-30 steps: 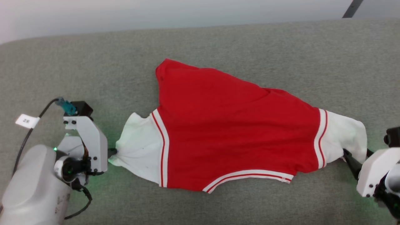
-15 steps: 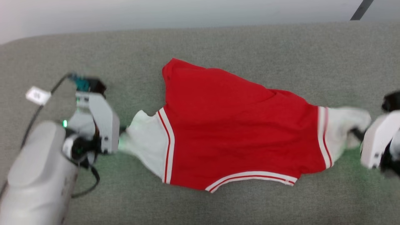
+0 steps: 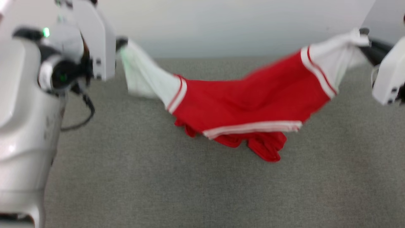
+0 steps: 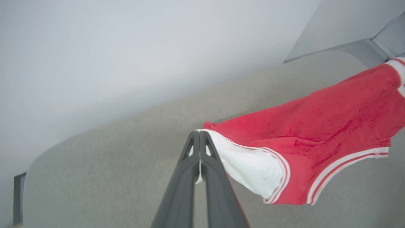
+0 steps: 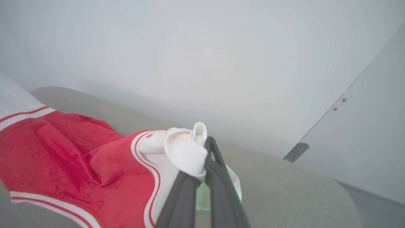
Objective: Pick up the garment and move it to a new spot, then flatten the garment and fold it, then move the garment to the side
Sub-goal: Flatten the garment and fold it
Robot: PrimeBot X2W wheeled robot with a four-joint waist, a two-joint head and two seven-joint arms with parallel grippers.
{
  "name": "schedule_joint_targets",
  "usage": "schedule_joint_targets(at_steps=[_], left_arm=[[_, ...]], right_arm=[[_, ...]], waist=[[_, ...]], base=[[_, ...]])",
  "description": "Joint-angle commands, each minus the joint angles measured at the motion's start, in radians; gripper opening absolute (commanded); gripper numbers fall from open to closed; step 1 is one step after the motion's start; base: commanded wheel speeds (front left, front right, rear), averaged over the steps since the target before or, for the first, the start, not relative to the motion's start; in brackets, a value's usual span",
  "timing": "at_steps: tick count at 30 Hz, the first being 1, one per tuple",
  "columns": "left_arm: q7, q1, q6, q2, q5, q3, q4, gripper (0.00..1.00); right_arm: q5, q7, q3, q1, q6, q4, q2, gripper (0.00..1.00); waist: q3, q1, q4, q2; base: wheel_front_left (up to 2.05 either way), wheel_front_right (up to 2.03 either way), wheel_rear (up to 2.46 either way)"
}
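Shirt (image 3: pixel 246 101) hangs off the bench (image 3: pixel 190 196), slung like a hammock btwn the two tools, red body sagging in the middle. Plain red face is toward the head cam; no print visible from here. Lowest bit, a bunched red fold (image 3: pixel 265 148), hangs under the striped trim (image 3: pixel 253 126). Can't tell if it clears the bench or brushes it, as the pic is blurred.

Progress, my read: pick-up done, shirt in mid-carry to the new spot, not yet set down. Left to do: lay it down, flatten, fold, shift to the side. So early on, approx partway thru step one.

Shirt vs tools: left sleeve (image 3: pixel 142 76) runs up and left to the left tool (image 3: pixel 121 42); right sleeve (image 3: pixel 332 57) runs up and right to the right tool (image 3: pixel 364 33). Each tool sits at the outer tip of its sleeve, w/ the shirt body inboard and lower than both.

Left tool (image 4: pixel 199 136): jaws fully closed, w/ a thin pinch of white sleeve edge btwn the tips. Right tool (image 5: pixel 207 144): closed too, on a thicker wad of white sleeve that bulges over the fingertips. The left grip looks the slimmer one and could slip under a hard pull, imo.

Beyond: grey carpet-like bench runs to a pale wall (image 3: pixel 221 25) on the far side.
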Motion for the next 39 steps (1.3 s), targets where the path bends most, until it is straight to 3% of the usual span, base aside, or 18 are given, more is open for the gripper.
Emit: schedule_joint_targets(at_steps=[1,13,17,23,27,33,39], left_arm=[[-0.008,-0.026,0.003,-0.006,-0.001,0.004,0.002,0.0],[-0.121,-0.289,0.003,-0.052,0.013,0.014,0.115,0.0],[-0.16,-0.354,0.006,-0.064,0.019,0.022,0.144,0.0],[-0.238,-0.458,0.006,-0.094,0.046,0.016,0.179,0.0],[-0.339,-0.561,0.007,-0.1,0.103,-0.003,0.212,0.0],[-0.659,-0.761,0.036,-0.135,0.199,0.009,0.306,0.0],[-0.86,-0.873,0.018,-0.169,0.195,0.019,0.41,0.0]], right_arm=[[0.008,-0.011,0.014,-0.025,0.0,-0.002,-0.004,0.0],[0.082,-0.154,0.135,-0.319,0.0,0.142,0.009,0.0],[0.085,-0.19,0.146,-0.402,0.0,0.216,0.018,0.0],[-0.01,-0.29,0.18,-0.564,0.0,0.342,0.02,0.0],[-0.145,-0.45,0.161,-0.703,0.0,0.449,0.044,0.0],[-0.474,-0.807,0.032,-0.915,0.0,0.634,0.082,0.0],[-0.755,-0.897,-0.131,-1.003,0.0,0.707,0.118,0.0]], waist=[[-0.042,0.0,0.009,-0.0001],[-0.079,0.0,0.025,-0.0001],[-0.014,0.0,0.03,-0.0001],[0.177,0.0,0.036,-0.0001],[0.324,0.0,0.034,-0.0001],[0.517,0.0,0.055,-0.0001],[0.644,0.0,0.095,-0.0001]], base=[[0.0,0.0,0.0],[0.0,0.0,0.0],[0.0,0.0,0.0],[0.0,0.0,0.0],[0.0,0.0,0.0],[0.0,0.0,0.0],[0.0,0.0,0.0]])
